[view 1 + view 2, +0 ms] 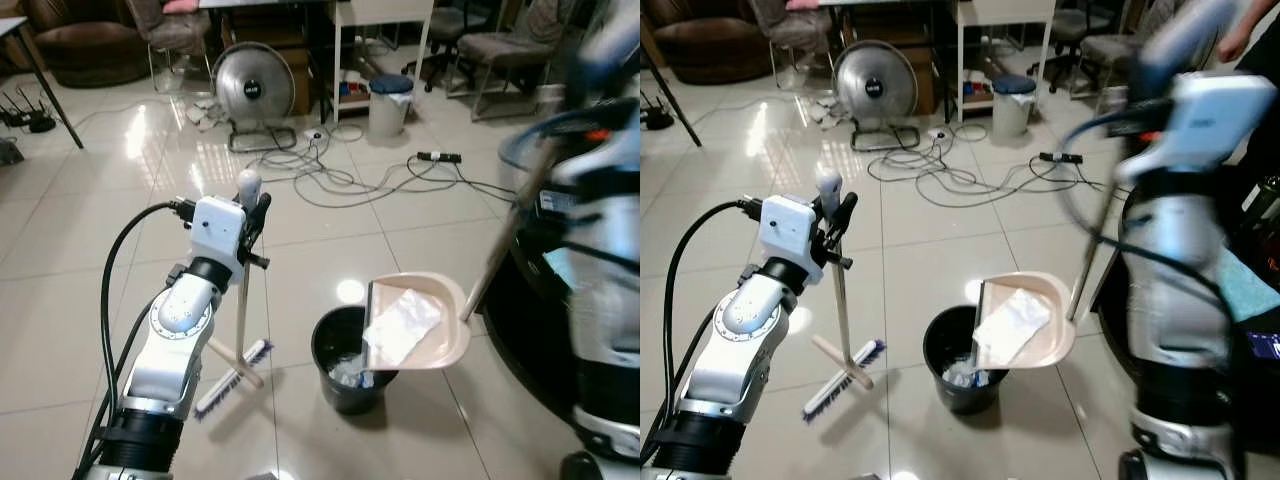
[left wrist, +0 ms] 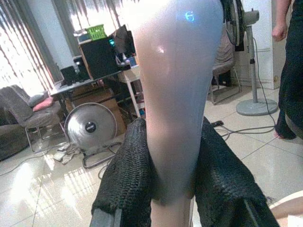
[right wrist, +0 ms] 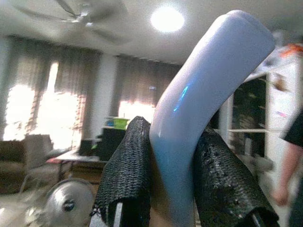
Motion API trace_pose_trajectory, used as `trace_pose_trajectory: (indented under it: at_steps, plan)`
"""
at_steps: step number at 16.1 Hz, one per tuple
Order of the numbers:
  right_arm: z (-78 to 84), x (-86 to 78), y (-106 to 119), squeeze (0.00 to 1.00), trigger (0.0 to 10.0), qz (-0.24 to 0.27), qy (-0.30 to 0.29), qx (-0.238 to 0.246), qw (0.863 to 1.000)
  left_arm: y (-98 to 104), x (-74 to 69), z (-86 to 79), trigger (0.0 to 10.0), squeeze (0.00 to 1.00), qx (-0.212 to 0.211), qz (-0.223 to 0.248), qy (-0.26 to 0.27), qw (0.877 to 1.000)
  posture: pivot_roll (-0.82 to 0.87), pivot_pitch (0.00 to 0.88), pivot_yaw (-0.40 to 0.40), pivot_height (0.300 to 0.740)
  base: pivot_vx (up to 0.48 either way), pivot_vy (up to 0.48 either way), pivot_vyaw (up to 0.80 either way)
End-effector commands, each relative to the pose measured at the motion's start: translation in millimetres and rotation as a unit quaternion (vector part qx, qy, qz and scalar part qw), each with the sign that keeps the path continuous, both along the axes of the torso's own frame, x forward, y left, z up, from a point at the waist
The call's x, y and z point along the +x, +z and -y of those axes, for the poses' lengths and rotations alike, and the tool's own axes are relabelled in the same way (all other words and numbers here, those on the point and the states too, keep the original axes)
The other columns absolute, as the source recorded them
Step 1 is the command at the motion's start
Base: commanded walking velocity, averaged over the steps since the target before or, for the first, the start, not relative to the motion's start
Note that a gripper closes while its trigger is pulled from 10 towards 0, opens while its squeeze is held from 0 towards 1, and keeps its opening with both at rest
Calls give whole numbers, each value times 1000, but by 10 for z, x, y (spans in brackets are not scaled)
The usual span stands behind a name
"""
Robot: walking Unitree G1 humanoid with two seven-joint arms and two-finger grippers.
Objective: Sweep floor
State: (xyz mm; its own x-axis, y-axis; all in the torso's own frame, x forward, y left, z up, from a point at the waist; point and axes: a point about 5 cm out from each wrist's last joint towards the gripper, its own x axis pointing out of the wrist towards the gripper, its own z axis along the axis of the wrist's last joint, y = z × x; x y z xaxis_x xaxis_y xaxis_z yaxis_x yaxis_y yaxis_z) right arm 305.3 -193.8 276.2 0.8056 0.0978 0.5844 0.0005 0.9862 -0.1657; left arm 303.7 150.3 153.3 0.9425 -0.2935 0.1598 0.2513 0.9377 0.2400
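A glossy tiled floor (image 1: pixel 90 270) spreads across the room, with a round fan (image 1: pixel 253 88) standing at the far side beside a white lidded bin (image 1: pixel 390 103). Between them and the robot a tangle of cables (image 1: pixel 345 180) and a power strip (image 1: pixel 440 156) lie loose on the tiles, well apart from the sweeping spot. A brown sofa (image 1: pixel 85 42) and chairs (image 1: pixel 505 50) line the back wall (all partly cut off by the frame edge). A person's arm (image 2: pixel 280 28) and dark clothing show at the edge of the left wrist view.

Near the robot's feet stands a black bin (image 1: pixel 343 360) with pale crumpled rubbish inside. The beige dustpan (image 1: pixel 425 320) is tilted over its rim, a white sheet of paper (image 1: pixel 402 325) lying in the pan and reaching down toward the bin's mouth.

The left gripper (image 1: pixel 255 222) pinches the upright handle of the broom (image 1: pixel 235 378), whose bristled head rests on the floor just left of the bin. The right gripper (image 3: pixel 173 177) is clamped on the dustpan's long pale handle (image 1: pixel 505 245); its arm is heavily blurred in the head views, so its outline is hard to make out.
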Motion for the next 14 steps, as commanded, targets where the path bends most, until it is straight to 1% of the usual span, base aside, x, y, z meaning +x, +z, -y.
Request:
trace_pose_trajectory:
  at_steps: [1, 2, 3, 5, 7, 8, 9, 12, 13, 14]
  plan:
    - [-129, -1, 67, 0, 10000, 26, 23, -27, 999, 88, -12, -16, 10000, 0, 12, 19, 2, 1000, -54, 51, 32, 740, 0, 0, 0]
    - [-181, 10, 46, 0, 10000, 25, 31, -38, 998, 87, -14, -17, 10000, 0, 13, 19, 2, 1000, -53, 51, 32, 740, 0, 0, 0]
    - [-292, 25, 1, 0, 10000, 24, 49, -60, 997, 87, -15, -17, 10000, 0, 13, 19, 2, 1000, -53, 52, 31, 740, 0, 0, 0]
    - [-436, 21, -46, 0, 10000, 31, 73, -78, 994, 87, -14, -16, 10000, 0, 13, 19, 3, 1000, -54, 52, 30, 740, 0, 0, 0]
    - [-691, -15, -122, 0, 10000, 41, 112, -95, 988, 86, -9, -7, 10000, 0, 13, 20, 3, 1000, -54, 50, 30, 740, 0, 0, 0]
    - [-738, -25, -135, 0, 10000, 44, 120, -98, 987, 86, -8, -5, 10000, 0, 13, 20, 3, 1000, -54, 50, 29, 740, 0, 0, 0]
    - [-864, -52, -167, 0, 10000, 50, 140, -108, 983, 87, -3, -1, 10000, 0, 13, 21, 4, 1000, -54, 50, 29, 740, 0, 0, 0]
    - [-1051, -90, -222, 0, 10000, 53, 173, -117, 977, 90, -1, 5, 10000, 0, 14, 22, 4, 1000, -55, 49, 27, 740, 0, 0, 0]
    - [-1196, -127, -293, 0, 10000, 49, 205, -134, 968, 87, 1, 12, 10000, 0, 14, 22, 3, 1000, -55, 49, 25, 740, 0, 0, 0]
    - [-1196, -127, -293, 0, 10000, 49, 205, -134, 968, 87, 1, 12, 10000, 0, 14, 22, 3, 1000, -55, 49, 25, 740, 0, 0, 0]
